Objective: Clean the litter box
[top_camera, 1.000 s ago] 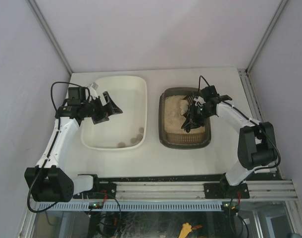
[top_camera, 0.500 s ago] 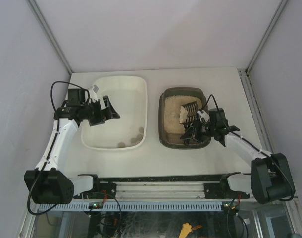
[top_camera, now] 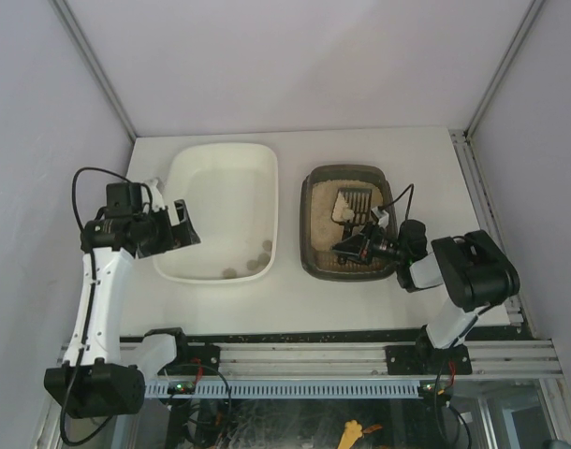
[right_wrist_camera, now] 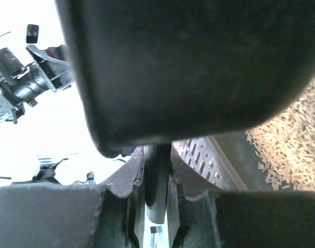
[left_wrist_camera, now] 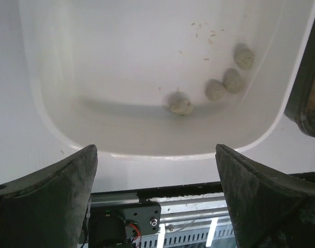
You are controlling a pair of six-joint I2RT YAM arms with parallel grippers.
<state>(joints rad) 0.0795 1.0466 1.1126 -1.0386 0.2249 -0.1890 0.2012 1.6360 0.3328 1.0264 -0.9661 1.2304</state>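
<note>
Dark grey-brown translucent plastic litter box [top_camera: 307, 234], right of the cream-white plastic tub [top_camera: 220, 182], is holding beige litter; the tub is holding four grey clumps [left_wrist_camera: 223, 81]. The right end effector [top_camera: 357, 245] is clamping the black slotted scoop [top_camera: 351, 200]; the left end effector [top_camera: 183, 226] is gaping wide.

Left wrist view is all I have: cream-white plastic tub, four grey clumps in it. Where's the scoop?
Observer: The black slotted plastic scoop lies over the beige litter inside the dark grey-brown translucent litter box, right of the tub.
Operator: Held?
Observer: Yes, the right gripper is shut on its handle.
Operator: Anything on it?
Observer: A pale lump sits at the scoop's left edge. I can't tell whether it rests on the scoop.
</note>
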